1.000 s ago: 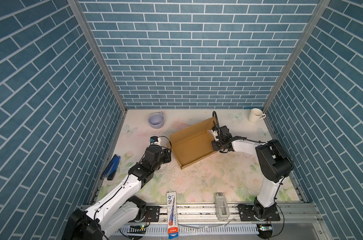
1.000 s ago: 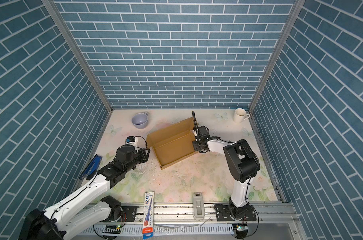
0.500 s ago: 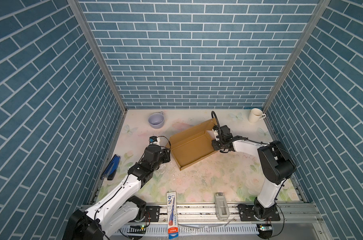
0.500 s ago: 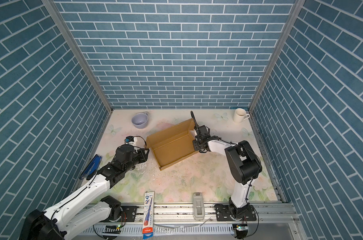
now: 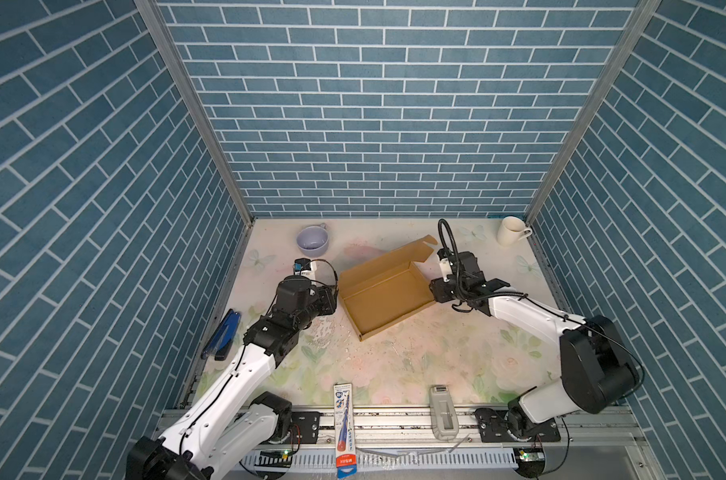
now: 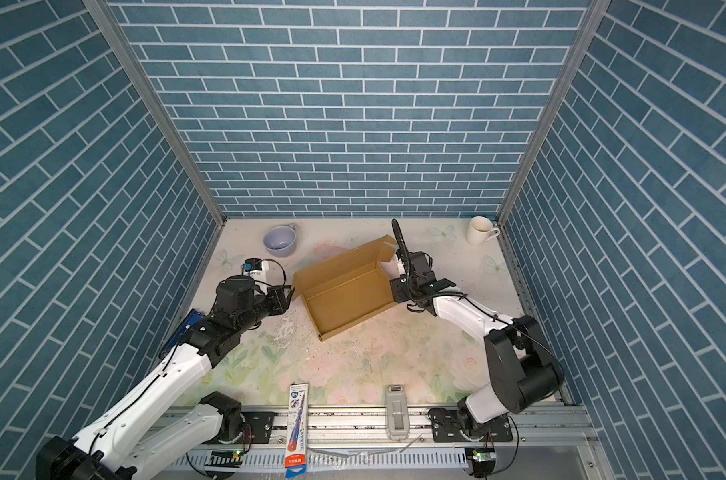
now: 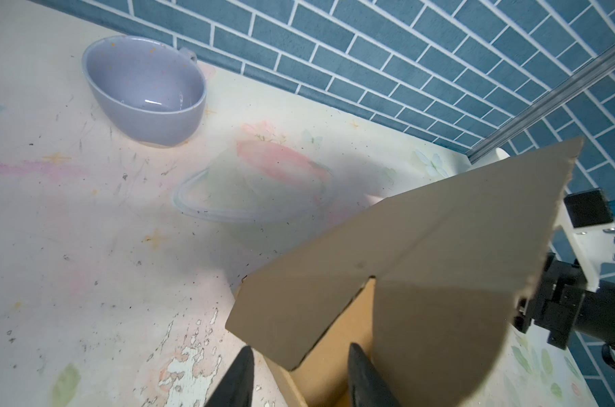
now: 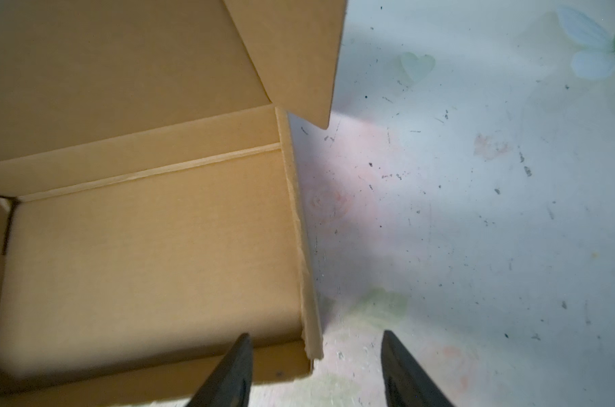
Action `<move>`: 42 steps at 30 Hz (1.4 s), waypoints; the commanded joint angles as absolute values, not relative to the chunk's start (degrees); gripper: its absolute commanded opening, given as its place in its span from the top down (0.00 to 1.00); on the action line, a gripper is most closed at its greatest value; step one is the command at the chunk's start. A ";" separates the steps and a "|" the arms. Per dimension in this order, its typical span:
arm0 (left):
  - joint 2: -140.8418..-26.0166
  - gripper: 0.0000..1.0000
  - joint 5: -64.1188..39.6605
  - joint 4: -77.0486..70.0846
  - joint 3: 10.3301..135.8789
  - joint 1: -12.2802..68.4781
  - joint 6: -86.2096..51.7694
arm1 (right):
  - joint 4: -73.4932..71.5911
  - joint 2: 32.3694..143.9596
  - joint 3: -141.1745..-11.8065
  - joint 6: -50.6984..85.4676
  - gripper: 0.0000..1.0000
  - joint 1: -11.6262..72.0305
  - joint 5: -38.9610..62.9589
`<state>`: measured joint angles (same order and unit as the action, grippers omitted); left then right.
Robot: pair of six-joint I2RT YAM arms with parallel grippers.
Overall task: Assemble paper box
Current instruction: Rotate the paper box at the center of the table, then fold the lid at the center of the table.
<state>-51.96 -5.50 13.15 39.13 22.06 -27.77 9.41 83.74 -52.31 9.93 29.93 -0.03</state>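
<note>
Box [image 5: 384, 291] sits mid-table [image 5: 415, 361], tray formed, lid standing up along its far side. Your left tool [image 7: 300, 349] is at the box's left end, jaws apart with a side flap between them, not pinching. Your right tool [image 8: 316, 334] is wide, straddling the right wall at the near corner, nothing clamped.

Paper box [image 5: 384, 297]: plain brown, no print. Walls [image 5: 378, 124]: teal-blue brick pattern, white grout lines. Table [image 5: 415, 353]: pale cream, faded pink-green floral print, light blue butterflies. Bowl [image 5: 312, 241]: lavender. Mug [image 5: 511, 230]: off-white. Left arm [image 5: 245, 374], right arm [image 5: 527, 311]: white links, black joints. Pen pack [image 5: 344, 419]: blue, white, red.
</note>
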 commanded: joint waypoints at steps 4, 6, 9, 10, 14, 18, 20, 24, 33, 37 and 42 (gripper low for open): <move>-49.65 0.53 -11.65 21.09 43.87 21.59 -17.82 | 12.40 76.48 -52.45 3.27 0.37 28.50 3.55; -48.57 0.53 -12.14 21.47 44.18 21.61 -15.70 | 11.97 77.00 -54.13 1.89 0.37 26.63 6.10; -47.42 0.53 -10.47 22.93 44.87 21.62 -13.31 | 11.61 79.27 -57.11 1.28 0.37 23.22 9.94; -47.20 0.53 -10.21 23.80 45.38 21.60 -12.79 | 11.60 80.03 -58.03 0.79 0.38 22.52 10.89; -46.23 0.53 -8.86 28.34 47.28 21.82 -11.18 | 12.08 82.11 -60.69 -0.08 0.38 21.45 12.70; -45.07 0.50 -7.12 33.66 48.08 22.10 -8.35 | 11.60 82.68 -61.43 0.04 0.38 21.01 13.71; -44.74 0.49 -6.29 33.80 47.95 22.93 -8.11 | 11.50 82.86 -61.70 0.00 0.38 20.84 13.90; -46.08 0.48 -0.94 34.57 47.68 24.16 -8.43 | 11.89 82.73 -62.14 0.09 0.38 20.57 14.06; -51.23 0.46 8.10 27.97 42.89 33.05 -7.56 | 12.98 81.56 -62.49 -0.25 0.38 19.86 13.92; -52.73 0.45 11.40 22.95 41.57 33.12 -6.51 | 13.32 81.57 -62.84 -0.22 0.38 19.78 14.28; -56.06 0.45 14.04 17.10 41.33 32.98 -4.82 | 13.44 81.39 -63.14 -0.09 0.38 19.78 14.26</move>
